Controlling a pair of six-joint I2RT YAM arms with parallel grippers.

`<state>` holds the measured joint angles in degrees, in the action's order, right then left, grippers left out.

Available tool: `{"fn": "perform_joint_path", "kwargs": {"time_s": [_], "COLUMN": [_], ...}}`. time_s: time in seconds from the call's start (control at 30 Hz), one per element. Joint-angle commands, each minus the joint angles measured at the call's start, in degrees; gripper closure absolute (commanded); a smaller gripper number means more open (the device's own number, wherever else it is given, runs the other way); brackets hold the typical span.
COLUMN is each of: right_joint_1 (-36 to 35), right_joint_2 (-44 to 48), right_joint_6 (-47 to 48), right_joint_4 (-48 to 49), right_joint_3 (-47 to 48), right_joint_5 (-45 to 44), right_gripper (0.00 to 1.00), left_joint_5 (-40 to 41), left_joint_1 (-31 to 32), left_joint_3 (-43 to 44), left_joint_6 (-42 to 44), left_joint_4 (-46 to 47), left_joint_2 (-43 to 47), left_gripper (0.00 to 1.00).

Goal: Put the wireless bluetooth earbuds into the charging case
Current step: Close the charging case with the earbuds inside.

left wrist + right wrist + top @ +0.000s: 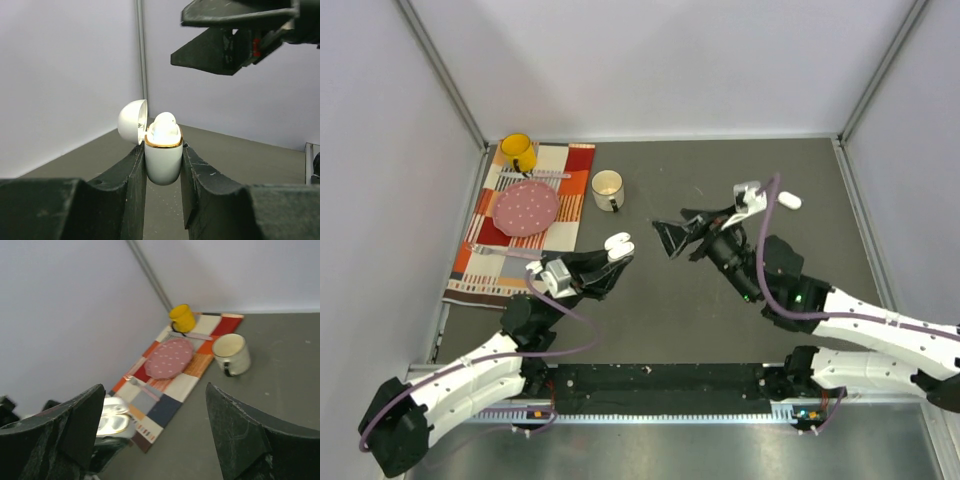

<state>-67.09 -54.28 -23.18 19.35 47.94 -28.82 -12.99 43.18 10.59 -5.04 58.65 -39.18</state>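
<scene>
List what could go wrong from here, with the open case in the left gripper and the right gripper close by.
1. The earbud stands above the gold rim of the charging case. If it is not fully seated, closing the lid could jam or pop it out.
2. The left gripper pinches only the case's smooth rounded sides. A push from the open right gripper might make the case slip or twist.

Top: above, behind the bases, looking down at the table (670, 190). Left wrist: close, level, facing the charging case (162, 162). Right wrist: tilted toward the mat (172, 390), shared with top.
</scene>
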Motion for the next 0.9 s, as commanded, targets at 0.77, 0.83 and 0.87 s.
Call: {"fn": "perform_joint_path", "kwargs": {"time_s": [0.77, 0.83, 0.87], "right_joint_1": [26.3, 26.3, 26.3], "right_joint_2": [0.8, -1.0, -1.4], "right_joint_6": [-24.1, -24.1, -24.0], "right_joint_4": [-26.6, -26.2, -26.2], "right_joint_3": [6.2, 6.5, 6.8], "right_joint_5": [35.9, 37.7, 37.9], "right_gripper": [0.01, 0.01, 0.01], "left_joint_5": [-17.7, -19.0, -19.4], "left_joint_1": [0.2, 0.2, 0.1], "left_joint_3": [6.6, 7.5, 7.8], "left_joint_6": [-5.0, -5.2, -5.2], "left_joint_4": [-0.5, -0.2, 0.1], "left_joint_2": [-6.2, -7.4, -8.4], "left_gripper": [1.0, 1.0, 1.0]}}
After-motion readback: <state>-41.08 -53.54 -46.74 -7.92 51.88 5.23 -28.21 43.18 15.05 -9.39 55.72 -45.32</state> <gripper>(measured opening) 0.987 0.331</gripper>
